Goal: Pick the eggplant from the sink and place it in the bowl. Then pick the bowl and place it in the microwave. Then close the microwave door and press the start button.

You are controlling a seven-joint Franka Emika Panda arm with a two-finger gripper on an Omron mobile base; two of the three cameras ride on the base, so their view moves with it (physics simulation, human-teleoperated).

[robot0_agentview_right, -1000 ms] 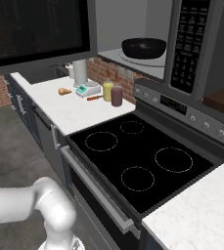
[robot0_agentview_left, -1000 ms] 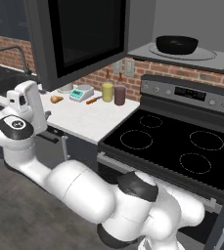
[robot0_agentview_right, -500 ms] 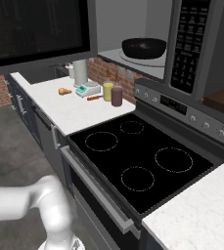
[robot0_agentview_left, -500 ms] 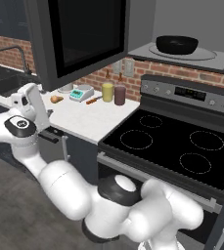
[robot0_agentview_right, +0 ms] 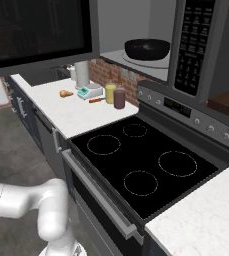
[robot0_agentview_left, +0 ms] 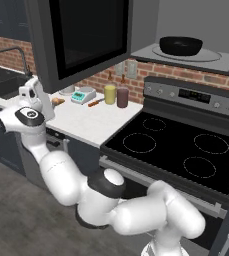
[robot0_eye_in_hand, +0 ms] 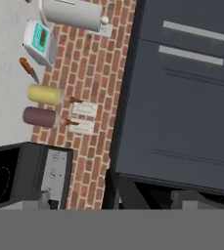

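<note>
The microwave [robot0_agentview_left: 186,27] stands open above the stove, and the black bowl [robot0_agentview_left: 181,45] sits on its glass plate, also seen as the bowl [robot0_agentview_right: 147,49] in the right base view. The eggplant is hidden. The microwave door [robot0_agentview_left: 88,37] is swung out to the left. My gripper [robot0_agentview_left: 36,95] hovers low at the left, outside the door's free edge and beside the counter front, open with nothing between its fingers. The black sink [robot0_agentview_left: 3,82] with its tap lies behind it at the far left. The key panel [robot0_agentview_right: 196,45] is on the microwave's right.
A yellow bottle [robot0_agentview_left: 110,93], a dark red bottle [robot0_agentview_left: 122,96] and a small scale [robot0_agentview_left: 82,95] stand on the white counter against the brick wall. A pale paper towel roll stands further left. The black stove top [robot0_agentview_left: 171,145] lies under the microwave.
The arm has swung, its elbow shifting left, and the hand has edged slightly right and up towards the door's outer side. The gripper stays open; bowl and door have not moved.
</note>
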